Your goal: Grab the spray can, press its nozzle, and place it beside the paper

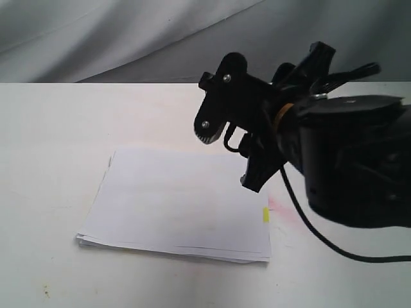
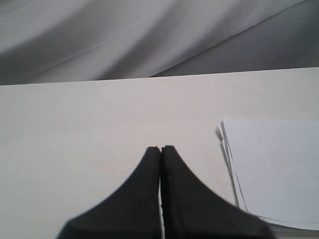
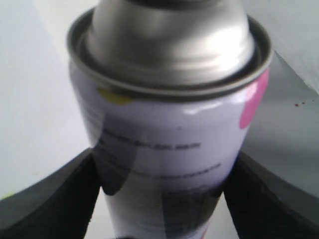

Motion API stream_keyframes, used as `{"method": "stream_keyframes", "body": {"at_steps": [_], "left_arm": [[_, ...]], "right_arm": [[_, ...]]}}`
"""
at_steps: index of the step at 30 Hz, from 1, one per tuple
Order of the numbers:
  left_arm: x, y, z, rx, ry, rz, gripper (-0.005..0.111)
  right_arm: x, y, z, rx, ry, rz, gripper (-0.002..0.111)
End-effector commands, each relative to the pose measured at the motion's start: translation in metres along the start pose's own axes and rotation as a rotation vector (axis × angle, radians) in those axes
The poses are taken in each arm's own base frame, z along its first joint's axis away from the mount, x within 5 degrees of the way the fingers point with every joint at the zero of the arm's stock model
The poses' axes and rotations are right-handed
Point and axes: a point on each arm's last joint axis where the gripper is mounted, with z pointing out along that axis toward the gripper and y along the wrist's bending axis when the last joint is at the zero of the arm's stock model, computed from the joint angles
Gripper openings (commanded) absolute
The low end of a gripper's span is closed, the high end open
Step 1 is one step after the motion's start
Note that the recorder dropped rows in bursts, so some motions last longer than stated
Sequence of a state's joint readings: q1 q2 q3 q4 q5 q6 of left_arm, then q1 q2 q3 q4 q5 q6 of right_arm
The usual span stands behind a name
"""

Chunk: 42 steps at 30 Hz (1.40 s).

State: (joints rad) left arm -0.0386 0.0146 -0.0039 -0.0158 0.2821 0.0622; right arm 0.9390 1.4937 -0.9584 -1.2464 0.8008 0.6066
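A white table [image 1: 51, 128] stands before a grey cloth [image 1: 128, 38]. On the table lies the paper [image 1: 180, 199], a thin, slightly fanned stack with a yellow tab [image 1: 265, 215] on its right edge. Just beside the tab, the table has a faint pink smear [image 1: 280, 205]. The black right arm [image 1: 353, 160] reaches in from the right, with its gripper [image 1: 232, 144] raised over the paper's far right corner. Its jaws are closed on the spray can. A black cable [image 1: 308, 224] hangs from the arm and trails off right.

Soft, flat light bleaches the counter [image 1: 58, 160]; faint shadow edges the paper [image 1: 180, 199]. Close up, the spray can [image 3: 164, 149] is blurred, glare on its silver dome.
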Motion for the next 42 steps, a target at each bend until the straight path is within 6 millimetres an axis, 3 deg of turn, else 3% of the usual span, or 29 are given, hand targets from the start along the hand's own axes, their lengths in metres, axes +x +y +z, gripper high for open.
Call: {"method": "stream_keyframes", "body": {"at_steps": [1,11,42], "left_arm": [[0.0,0.0,0.0,-0.003,-0.009,-0.003,0.0],[0.0,0.0,0.0,-0.003,-0.009,-0.003,0.0],[0.0,0.0,0.0,-0.003,-0.009,-0.003,0.0]], "right_arm": [[-0.002,0.012,0.02,0.099,0.049,-0.139,0.0],[0.001,0.048,0.052,0.067,0.112,-0.255,0.0],[-0.001,0.046,0.052,0.091,0.088,-0.15,0.0]]}}
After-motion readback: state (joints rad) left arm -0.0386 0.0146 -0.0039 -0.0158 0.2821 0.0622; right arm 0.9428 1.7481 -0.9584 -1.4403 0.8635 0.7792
